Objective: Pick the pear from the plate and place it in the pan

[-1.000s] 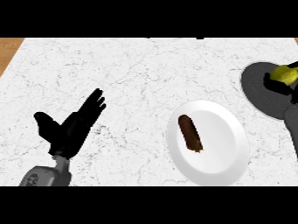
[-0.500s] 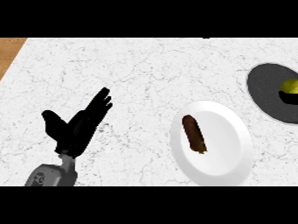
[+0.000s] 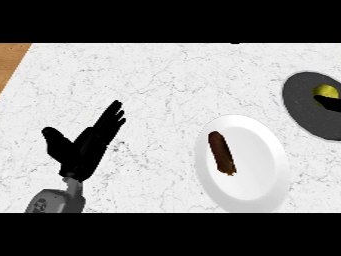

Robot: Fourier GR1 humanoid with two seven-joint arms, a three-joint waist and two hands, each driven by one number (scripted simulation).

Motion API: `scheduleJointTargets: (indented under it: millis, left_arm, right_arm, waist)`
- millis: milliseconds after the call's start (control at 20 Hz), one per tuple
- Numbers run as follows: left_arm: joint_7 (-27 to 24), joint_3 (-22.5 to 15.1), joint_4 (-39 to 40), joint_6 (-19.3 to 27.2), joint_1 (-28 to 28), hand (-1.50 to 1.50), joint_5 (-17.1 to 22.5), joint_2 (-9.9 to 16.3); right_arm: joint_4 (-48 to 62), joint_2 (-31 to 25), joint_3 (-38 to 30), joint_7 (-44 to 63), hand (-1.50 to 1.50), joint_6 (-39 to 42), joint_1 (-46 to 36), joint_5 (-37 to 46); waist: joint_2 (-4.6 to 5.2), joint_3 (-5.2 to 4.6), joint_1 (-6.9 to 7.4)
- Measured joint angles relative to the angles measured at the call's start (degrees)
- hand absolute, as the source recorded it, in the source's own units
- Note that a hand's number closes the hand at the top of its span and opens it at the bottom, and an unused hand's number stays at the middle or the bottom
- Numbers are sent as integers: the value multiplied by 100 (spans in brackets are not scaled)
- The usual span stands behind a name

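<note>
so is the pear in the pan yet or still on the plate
In the pan. The yellow-green pear sits inside the dark pan, with the right hand beside it. The white plate holds only a brown sausage.

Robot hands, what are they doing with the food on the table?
The yellow-green pear is lying in the dark pan at the right side of the counter. Only a few black fingers of the right hand show, right beside the pear, so I cannot tell if they hold it. The white plate holds just a brown sausage. The left hand rests open at the lower left, fingers up.
</note>
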Motion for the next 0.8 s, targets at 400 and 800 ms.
scheduleJointTargets:
  millis: [400, 800]
  left_arm:
    - [-26, 36, -31, 9, 117, 0, -32, 18]
    - [21, 100, -82, 13, 148, 0, -15, -1]
  right_arm:
    - [165, -346, -916, -889, -150, 1526, 276, -1115]
    - [456, -826, -1105, -1670, -150, 3361, 988, -1481]
  waist:
    - [-34, -15, -109]
    - [-73, -24, -190]
